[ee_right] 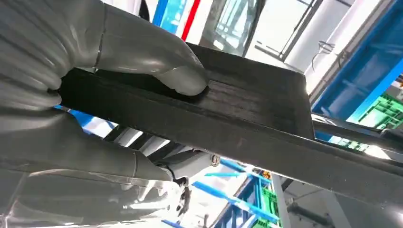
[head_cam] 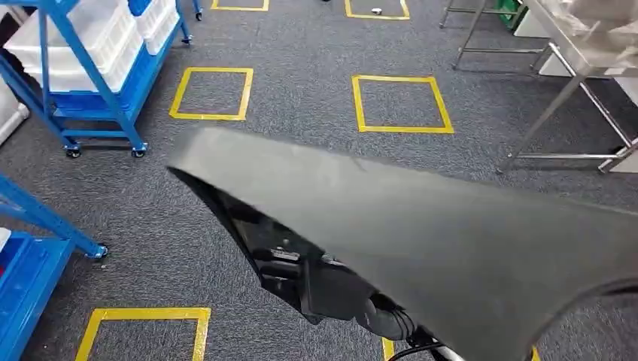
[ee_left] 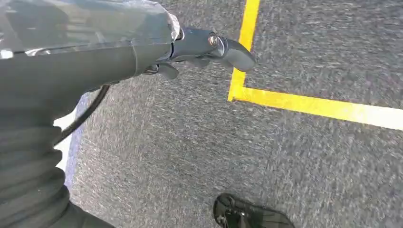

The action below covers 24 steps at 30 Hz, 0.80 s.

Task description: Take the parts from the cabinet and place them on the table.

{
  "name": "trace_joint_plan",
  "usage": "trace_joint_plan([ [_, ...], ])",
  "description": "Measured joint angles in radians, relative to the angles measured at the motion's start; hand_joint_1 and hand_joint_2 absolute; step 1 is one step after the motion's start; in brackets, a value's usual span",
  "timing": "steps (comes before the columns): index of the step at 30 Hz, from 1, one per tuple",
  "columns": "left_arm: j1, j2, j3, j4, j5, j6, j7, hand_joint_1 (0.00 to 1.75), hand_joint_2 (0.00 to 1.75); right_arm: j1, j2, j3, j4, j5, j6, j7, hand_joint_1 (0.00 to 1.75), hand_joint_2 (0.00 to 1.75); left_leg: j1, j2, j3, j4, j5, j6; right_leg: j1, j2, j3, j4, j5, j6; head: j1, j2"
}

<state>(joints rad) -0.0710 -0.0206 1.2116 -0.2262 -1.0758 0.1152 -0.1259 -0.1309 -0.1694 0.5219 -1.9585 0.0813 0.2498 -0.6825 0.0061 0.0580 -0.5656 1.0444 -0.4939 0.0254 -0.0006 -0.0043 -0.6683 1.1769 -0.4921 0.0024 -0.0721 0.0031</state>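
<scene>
A large, flat, dark grey panel part point(head_cam: 451, 248) is carried low in front of me and covers the lower right of the head view. In the right wrist view my right hand point(ee_right: 95, 71) grips the edge of this black part point(ee_right: 247, 118), with the thumb pressed on one face and the fingers wrapped under the other. My left hand point(ee_left: 190, 47) hangs over the grey carpet and holds nothing, its dark fingers loosely extended. The metal table point(head_cam: 572, 53) stands at the far right. The blue cabinet rack point(head_cam: 90, 75) with white bins stands at the far left.
Yellow tape squares point(head_cam: 402, 104) mark the grey carpet ahead. A second blue rack point(head_cam: 30, 263) juts in at the lower left. The table's steel legs point(head_cam: 542, 124) reach down to the floor on the right. Open carpet lies between the racks and the table.
</scene>
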Motion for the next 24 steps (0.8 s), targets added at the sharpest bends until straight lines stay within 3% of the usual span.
trace_joint_plan([
  [1, -0.002, 0.000, 0.000, 0.000, 0.000, 0.000, -0.001, 0.00, 1.75, -0.002, 0.002, 0.000, 0.000, 0.001, 0.001, 0.000, 1.73, 1.75, -0.001, 0.007, 0.004, -0.001, -0.003, -0.001, 0.009, -0.034, 0.048, -0.088, 0.036, -0.012, 0.000, 0.000],
  [2, -0.001, -0.001, 0.000, 0.000, 0.001, 0.000, -0.005, 0.00, 1.75, -0.003, 0.005, 0.000, 0.000, 0.005, 0.002, 0.000, 1.73, 1.75, -0.003, 0.014, 0.008, -0.004, -0.004, -0.004, 0.025, -0.097, 0.069, -0.128, 0.016, -0.021, 0.000, 0.000],
  [3, -0.002, -0.002, 0.000, 0.000, 0.005, 0.000, -0.011, 0.00, 1.75, -0.003, 0.011, 0.000, 0.000, 0.010, 0.003, 0.000, 1.73, 1.75, -0.004, 0.022, 0.007, -0.005, -0.005, -0.008, 0.032, -0.092, 0.069, -0.139, 0.020, -0.026, 0.000, 0.000],
  [6, -0.003, -0.003, 0.001, 0.000, 0.006, -0.003, -0.014, 0.00, 1.75, 0.008, 0.016, 0.001, 0.000, 0.021, 0.002, 0.000, 1.73, 1.75, -0.005, 0.057, 0.023, -0.017, -0.008, -0.020, 0.034, -0.051, 0.069, -0.149, 0.024, -0.033, 0.000, 0.000],
  [7, -0.003, -0.003, 0.001, 0.000, 0.006, -0.003, -0.013, 0.00, 1.75, 0.013, 0.020, 0.001, 0.000, 0.021, 0.000, 0.000, 1.73, 1.75, -0.003, 0.032, 0.021, -0.008, -0.018, -0.027, 0.019, -0.041, 0.084, -0.168, 0.035, -0.037, 0.000, 0.000],
  [8, -0.003, -0.003, 0.001, 0.000, 0.007, -0.002, -0.011, 0.00, 1.75, 0.011, 0.021, 0.001, 0.000, 0.019, -0.002, 0.000, 1.73, 1.75, -0.001, -0.007, 0.016, 0.010, -0.028, -0.029, 0.019, -0.032, 0.088, -0.174, 0.037, -0.039, 0.000, 0.000],
  [9, -0.001, -0.003, 0.003, 0.000, 0.007, 0.001, -0.006, 0.00, 1.75, 0.008, 0.029, 0.001, 0.000, 0.014, -0.001, 0.000, 1.73, 1.75, 0.001, -0.037, -0.015, 0.075, -0.066, -0.030, 0.017, -0.022, 0.089, -0.174, 0.037, -0.048, 0.000, 0.000],
  [11, 0.005, -0.005, 0.006, 0.000, 0.010, 0.005, 0.005, 0.00, 1.75, 0.008, 0.036, 0.001, 0.006, 0.006, 0.000, 0.000, 1.73, 1.75, 0.005, -0.048, -0.099, 0.238, -0.133, -0.036, 0.017, 0.007, 0.090, -0.173, 0.035, -0.051, 0.000, 0.000],
  [12, 0.007, -0.005, 0.008, 0.000, 0.012, 0.008, 0.007, 0.00, 1.75, 0.008, 0.037, 0.001, 0.012, 0.000, 0.002, 0.000, 1.73, 1.75, 0.005, -0.048, -0.126, 0.283, -0.137, -0.039, 0.017, 0.022, 0.090, -0.172, 0.034, -0.051, 0.000, 0.000],
  [13, 0.008, -0.005, 0.010, 0.000, 0.015, 0.012, 0.009, 0.00, 1.75, 0.006, 0.037, 0.000, 0.019, -0.005, 0.003, 0.000, 1.73, 1.75, 0.006, -0.048, -0.130, 0.277, -0.116, -0.042, 0.016, 0.035, 0.092, -0.170, 0.034, -0.049, 0.000, 0.000],
  [14, 0.007, -0.005, 0.012, 0.000, 0.017, 0.015, 0.009, 0.00, 1.75, 0.004, 0.037, 0.000, 0.026, -0.010, 0.005, 0.000, 1.73, 1.75, 0.008, -0.049, -0.112, 0.225, -0.072, -0.044, 0.014, 0.049, 0.094, -0.167, 0.032, -0.047, 0.000, 0.000],
  [15, 0.005, -0.004, 0.015, 0.000, 0.018, 0.017, 0.009, 0.00, 1.75, 0.000, 0.037, -0.002, 0.031, -0.013, 0.005, 0.000, 1.73, 1.75, 0.010, -0.051, -0.079, 0.147, -0.023, -0.045, 0.011, 0.062, 0.095, -0.162, 0.028, -0.042, 0.000, 0.000],
  [16, 0.004, -0.004, 0.018, 0.000, 0.017, 0.017, 0.009, 0.00, 1.75, -0.005, 0.037, -0.002, 0.035, -0.015, 0.005, 0.000, 1.73, 1.75, 0.015, -0.071, -0.037, 0.050, 0.028, -0.049, 0.008, 0.075, 0.094, -0.151, 0.021, -0.035, 0.000, 0.000],
  [17, 0.004, -0.004, 0.019, 0.000, 0.018, 0.017, 0.010, 0.00, 1.75, -0.009, 0.037, -0.003, 0.039, -0.016, 0.005, 0.000, 1.73, 1.75, 0.019, -0.115, -0.021, 0.025, 0.009, -0.051, 0.007, 0.084, 0.089, -0.143, 0.014, -0.027, 0.000, 0.000],
  [18, 0.004, -0.006, 0.022, 0.000, 0.017, 0.018, 0.010, 0.00, 1.75, -0.013, 0.037, -0.004, 0.042, -0.016, 0.005, 0.000, 1.73, 1.75, 0.018, -0.123, -0.018, 0.007, 0.010, -0.041, 0.008, 0.093, 0.080, -0.127, 0.012, -0.022, 0.000, 0.000],
  [21, -0.002, -0.005, 0.024, 0.000, 0.018, 0.019, 0.011, 0.00, 1.75, -0.012, 0.039, -0.009, 0.050, -0.018, 0.005, 0.000, 1.73, 1.75, 0.008, -0.101, -0.019, 0.011, 0.013, -0.023, 0.003, 0.113, 0.074, -0.136, 0.019, -0.009, 0.000, 0.000],
  [22, -0.005, -0.010, 0.024, 0.000, 0.018, 0.018, 0.009, 0.00, 1.75, -0.013, 0.039, -0.011, 0.050, -0.017, 0.004, 0.000, 1.73, 1.75, 0.017, -0.090, -0.016, 0.001, 0.018, -0.015, 0.003, 0.115, 0.072, -0.131, 0.013, -0.004, 0.000, 0.000],
  [23, -0.006, -0.008, 0.024, 0.000, 0.019, 0.018, 0.006, 0.00, 1.75, -0.015, 0.039, -0.013, 0.050, -0.018, 0.003, 0.000, 1.73, 1.75, 0.016, -0.082, -0.012, -0.003, 0.018, -0.010, 0.006, 0.069, 0.064, -0.111, -0.001, 0.001, 0.000, 0.000],
  [24, -0.005, -0.008, 0.025, 0.000, 0.022, 0.018, 0.002, 0.00, 1.75, -0.019, 0.038, -0.017, 0.053, -0.021, 0.000, 0.000, 1.73, 1.75, 0.015, -0.072, -0.010, -0.007, 0.019, -0.002, 0.004, 0.036, 0.037, -0.057, -0.032, 0.007, 0.000, 0.000],
])
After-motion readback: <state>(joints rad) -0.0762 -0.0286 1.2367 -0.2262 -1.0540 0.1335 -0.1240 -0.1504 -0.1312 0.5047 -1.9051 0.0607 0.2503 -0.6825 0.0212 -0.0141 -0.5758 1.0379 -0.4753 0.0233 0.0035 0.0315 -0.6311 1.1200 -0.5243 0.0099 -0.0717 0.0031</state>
